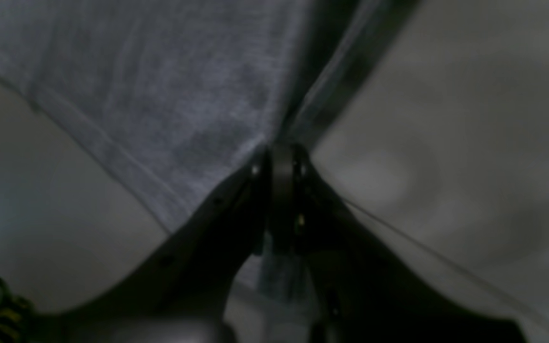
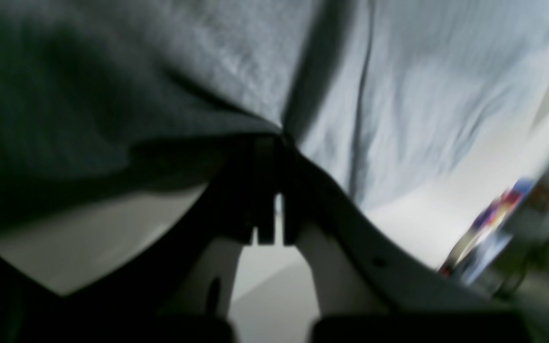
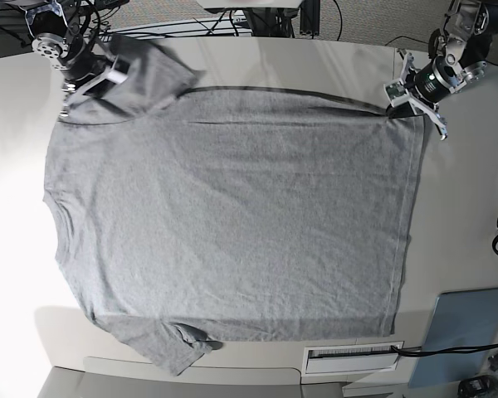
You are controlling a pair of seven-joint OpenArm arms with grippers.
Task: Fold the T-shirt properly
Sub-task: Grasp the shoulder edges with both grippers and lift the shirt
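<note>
The bench [image 3: 473, 215] is pale, and the T-shirt [image 3: 232, 207] covers most of its middle, spread broadly from near the arms almost to the bench's opposite edge, where one sleeve [image 3: 162, 342] reaches. It should handle as soft, limp cotton: light for its size, not fragile or very slippery, but quick to sag, wrinkle and drag, so it wants two well-spaced holds on doubled edges or corners, kept level. The right tool [image 2: 277, 143] is closed on a gathered pinch of cloth, with a loose flap [image 3: 153, 70] beside it; the left tool [image 1: 279, 157] is closed on cloth near the corner on its own side. Those spots suit a paired lift, though the right one's bunching could skew a fold. Both wrist views are blurred and cut the garment off, so how many layers each pinch takes is unclear. The neck cannot be made out with certainty, and whatever lies under the cloth is hidden.
</note>
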